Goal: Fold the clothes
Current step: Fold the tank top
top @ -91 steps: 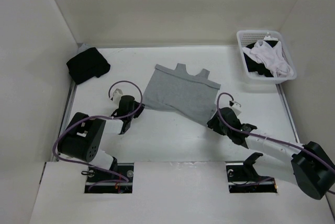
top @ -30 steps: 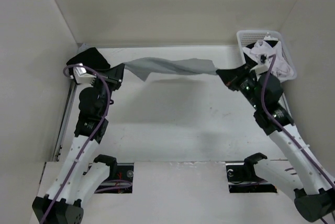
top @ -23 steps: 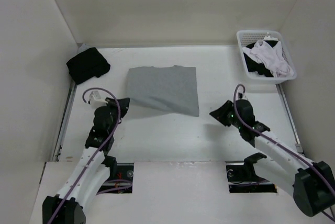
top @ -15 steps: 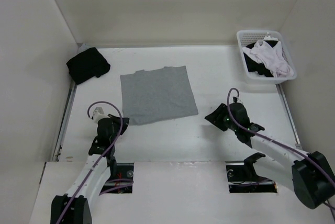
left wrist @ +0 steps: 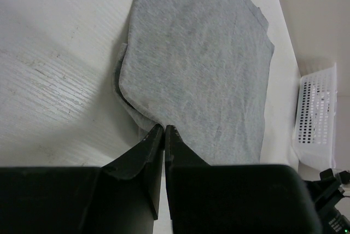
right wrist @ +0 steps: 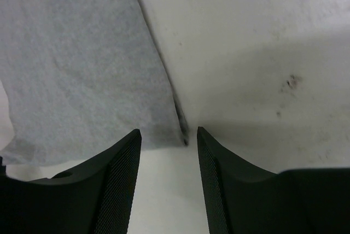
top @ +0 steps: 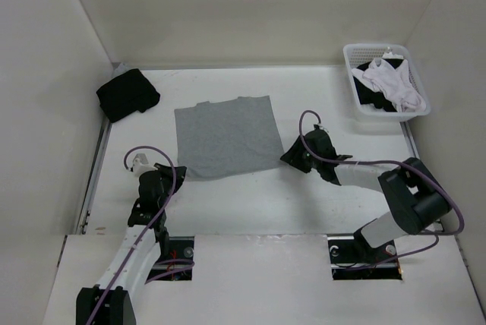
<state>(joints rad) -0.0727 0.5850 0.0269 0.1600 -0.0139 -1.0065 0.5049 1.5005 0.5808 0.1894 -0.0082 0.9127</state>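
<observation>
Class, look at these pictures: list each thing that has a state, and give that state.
grey T-shirt, folded, lying flat.
left fingers, shut on the grey T-shirt's near left corner.
right fingers, open, astride its near right corner.
black bundle, folded, apart from the T-shirt.
white basket, holding white garments.

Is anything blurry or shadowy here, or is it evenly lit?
Top view: even, soft light, only faint shadows on the table. Left wrist view: grey T-shirt sharp, its texture visible. Right wrist view: a soft shadow bands the table by the right hand.
</observation>
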